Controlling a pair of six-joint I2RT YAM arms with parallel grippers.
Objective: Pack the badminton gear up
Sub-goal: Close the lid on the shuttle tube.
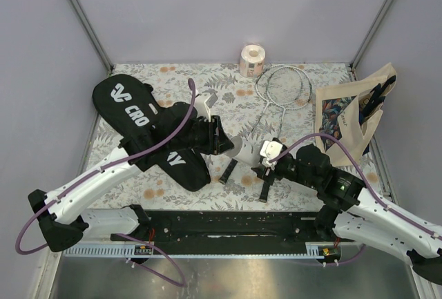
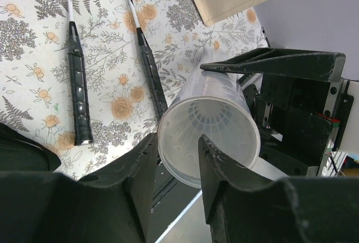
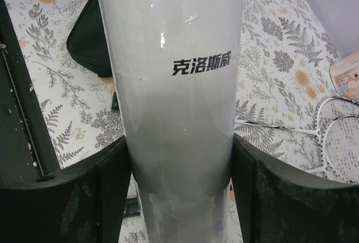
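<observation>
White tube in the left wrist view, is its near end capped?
No, the near end of the white tube is open, and a shuttlecock shows inside it.

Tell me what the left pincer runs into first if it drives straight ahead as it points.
The open end of the white tube, held by the right pincer. It sits right before the left pincer, one finger seemingly inside its mouth, though depth is unclear.
</observation>
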